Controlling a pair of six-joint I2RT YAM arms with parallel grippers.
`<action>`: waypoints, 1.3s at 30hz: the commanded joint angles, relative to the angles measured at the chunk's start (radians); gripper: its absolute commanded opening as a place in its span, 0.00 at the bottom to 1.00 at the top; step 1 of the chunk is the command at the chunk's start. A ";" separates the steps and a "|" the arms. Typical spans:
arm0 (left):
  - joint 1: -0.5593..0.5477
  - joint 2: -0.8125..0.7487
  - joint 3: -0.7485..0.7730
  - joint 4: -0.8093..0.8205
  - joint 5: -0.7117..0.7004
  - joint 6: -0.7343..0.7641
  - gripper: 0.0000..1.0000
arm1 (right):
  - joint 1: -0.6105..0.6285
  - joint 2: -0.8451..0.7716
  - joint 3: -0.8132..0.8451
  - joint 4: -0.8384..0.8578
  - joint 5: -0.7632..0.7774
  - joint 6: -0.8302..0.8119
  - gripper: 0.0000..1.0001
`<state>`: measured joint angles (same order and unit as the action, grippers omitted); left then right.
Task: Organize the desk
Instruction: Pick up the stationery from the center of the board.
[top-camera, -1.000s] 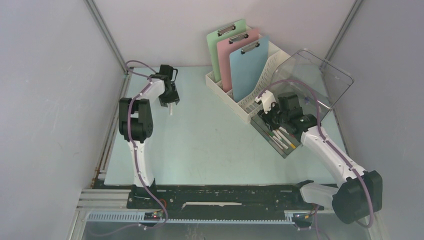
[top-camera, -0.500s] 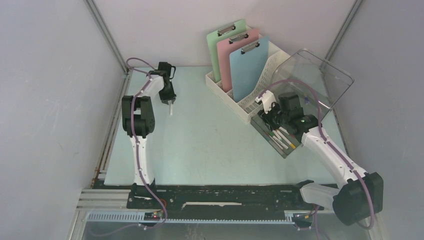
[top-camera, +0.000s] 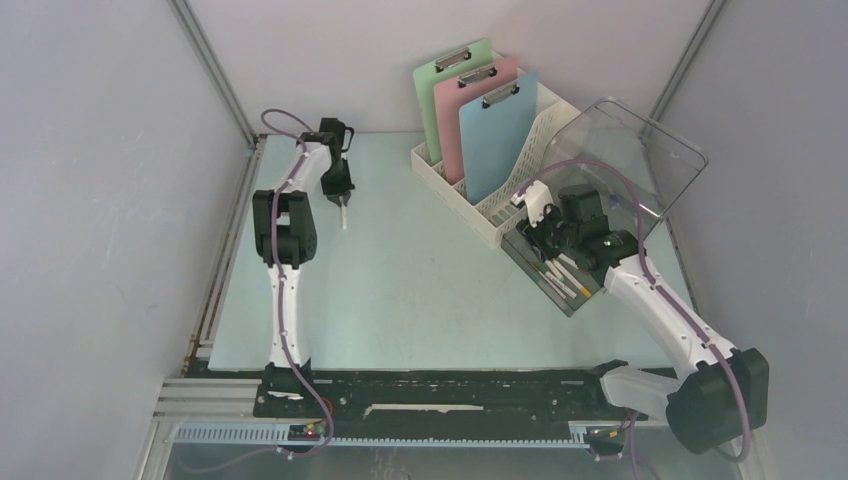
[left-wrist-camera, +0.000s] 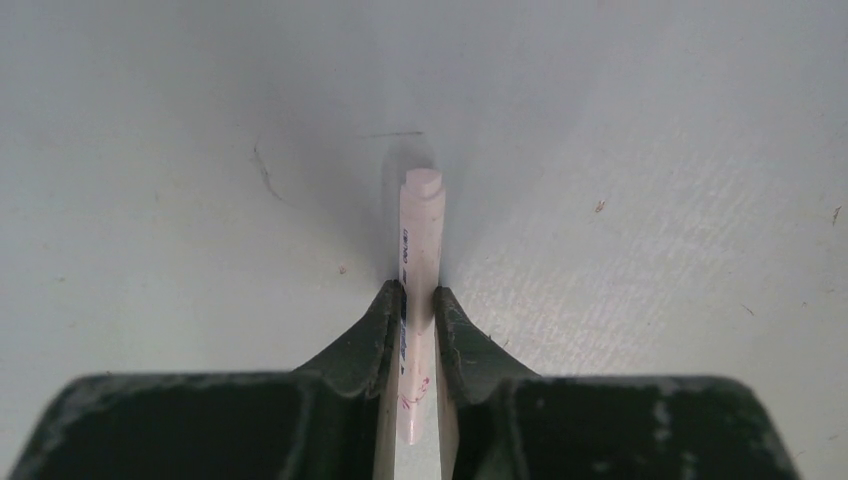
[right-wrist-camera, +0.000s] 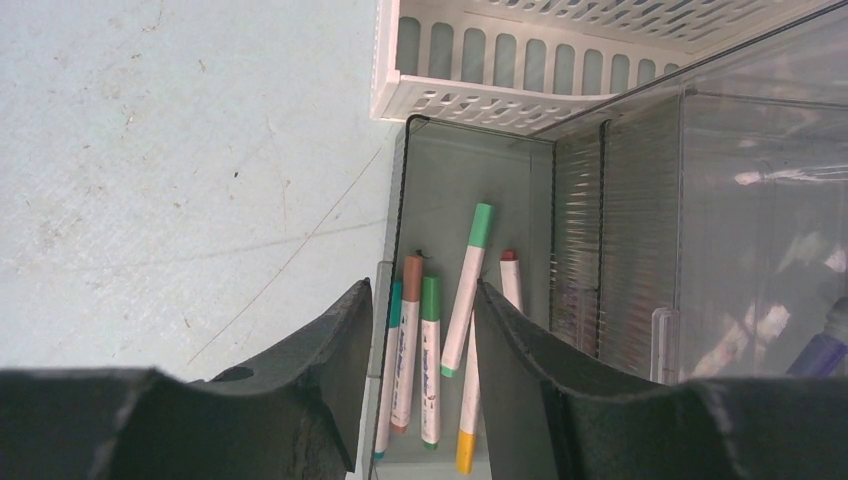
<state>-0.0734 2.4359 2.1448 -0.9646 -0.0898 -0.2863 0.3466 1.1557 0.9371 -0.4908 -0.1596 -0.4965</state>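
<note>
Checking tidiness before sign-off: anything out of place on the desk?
One pale marker is alone at the far left of the desk, away from the other markers in the tray on the right. The left gripper is closed on it. Nothing else stands out.

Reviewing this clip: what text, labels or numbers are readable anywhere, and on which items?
White marker in the left end effector: small dark print along the barrel, too blurred to read.
Markers in the clear tray: bluish barrel print, too small to read.
Clipboards: no text visible.
Nothing legible to quote.
</note>
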 joint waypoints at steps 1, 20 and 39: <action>0.006 0.041 0.077 -0.069 0.030 0.029 0.11 | -0.006 -0.030 0.037 0.008 -0.006 -0.010 0.50; -0.013 -0.018 0.001 -0.022 -0.017 0.035 0.29 | -0.003 -0.035 0.036 0.008 -0.006 -0.013 0.50; -0.043 -0.228 -0.214 0.176 0.012 -0.001 0.00 | 0.000 -0.071 0.037 -0.025 -0.093 -0.045 0.56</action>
<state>-0.1036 2.3581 2.0052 -0.8848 -0.1066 -0.2634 0.3466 1.1286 0.9371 -0.4995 -0.1890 -0.5095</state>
